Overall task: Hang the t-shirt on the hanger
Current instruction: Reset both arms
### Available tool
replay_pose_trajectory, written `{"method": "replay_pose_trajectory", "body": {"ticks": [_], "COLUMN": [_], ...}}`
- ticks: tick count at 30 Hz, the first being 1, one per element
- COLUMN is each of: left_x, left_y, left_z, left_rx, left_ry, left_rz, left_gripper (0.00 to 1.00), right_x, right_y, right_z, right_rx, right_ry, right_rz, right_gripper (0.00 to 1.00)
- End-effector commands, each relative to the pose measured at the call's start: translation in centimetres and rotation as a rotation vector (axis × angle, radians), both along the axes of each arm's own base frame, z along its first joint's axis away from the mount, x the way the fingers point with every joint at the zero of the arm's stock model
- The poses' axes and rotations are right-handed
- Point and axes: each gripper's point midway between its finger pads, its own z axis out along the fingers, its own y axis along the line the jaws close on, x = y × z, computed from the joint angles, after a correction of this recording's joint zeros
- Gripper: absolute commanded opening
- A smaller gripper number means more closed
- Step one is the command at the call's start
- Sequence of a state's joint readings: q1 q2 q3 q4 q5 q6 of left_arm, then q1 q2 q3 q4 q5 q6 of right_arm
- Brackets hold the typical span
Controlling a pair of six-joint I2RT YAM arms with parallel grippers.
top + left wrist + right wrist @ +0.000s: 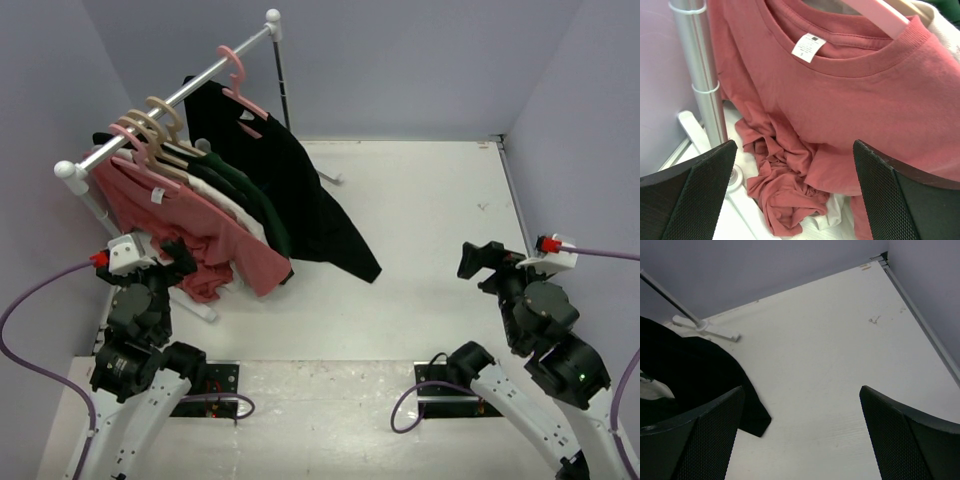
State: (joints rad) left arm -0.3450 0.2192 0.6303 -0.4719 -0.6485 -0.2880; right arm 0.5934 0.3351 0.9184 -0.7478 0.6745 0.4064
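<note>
I have my left gripper and right gripper released and empty; the t-shirt slants from the hanger, near the far end of the rail, toward the right one.

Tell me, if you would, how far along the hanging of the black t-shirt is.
Done: the t-shirt appears to hang on the hanger, which is hooked over the rail; its lower corner trails on the table.
In hand: nothing. The left hand and the right hand are both open and empty.
Left: apparently nothing, as far as these views show.
</note>
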Motion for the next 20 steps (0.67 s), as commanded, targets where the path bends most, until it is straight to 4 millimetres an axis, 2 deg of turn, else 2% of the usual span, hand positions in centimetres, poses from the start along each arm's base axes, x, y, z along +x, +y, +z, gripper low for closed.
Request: {"method": "replay_pose_trajectory", "body": {"ticks": [1,7,20], "left_x": [0.5,1.0,0.6], "left_y": [-0.5,-0.7,-0.8], "left_z": [0.7,0.3,0.1], "left_rx": [0.019,0.030,0.013], "left_ry": [-0.031,-0.011,-0.047], "left_rz": [-0.029,-0.040,-0.051], "left_gripper": [1.00,1.00,1.00], "right_x": [0.0,0.2,1.4], "right_y": [-0.9,-0.7,0.2], "right_z": [-0.7,-0.7,-0.9], "right_rx": [0.000,-0.011,0.009], "right_ry": [0.006,-0.018,-0.023], "right_rz": [-0.059,-0.044,-0.043], "right_gripper": [0.99,0.99,0.99]}}
